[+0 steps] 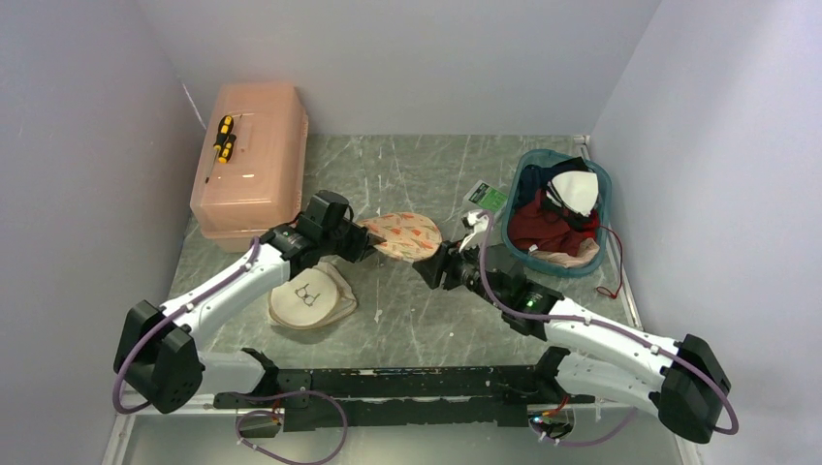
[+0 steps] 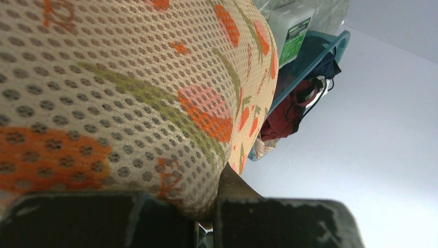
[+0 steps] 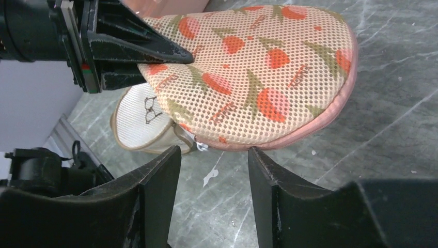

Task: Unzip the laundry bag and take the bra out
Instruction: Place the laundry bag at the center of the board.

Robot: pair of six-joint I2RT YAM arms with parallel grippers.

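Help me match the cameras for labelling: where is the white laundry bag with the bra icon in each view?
Top external: laundry bag, lower left of centre.
Left wrist: not in it.
Right wrist: laundry bag at middle left, partly behind the orange-printed mesh piece.
Shared landmark: that mesh piece, pinched by the left gripper, seen in all three.

Top external: high behind the near edge, looking down on the worktop [image 1: 417, 315].
Left wrist: pressed against floral mesh pouch [image 2: 129, 88].
Right wrist: close, facing same pouch.

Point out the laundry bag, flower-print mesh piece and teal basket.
laundry bag [image 1: 309, 296]: top view, lower left of centre.
flower-print mesh piece [image 3: 258, 77]: right wrist view, middle.
teal basket [image 1: 608, 203]: top view, right rim.
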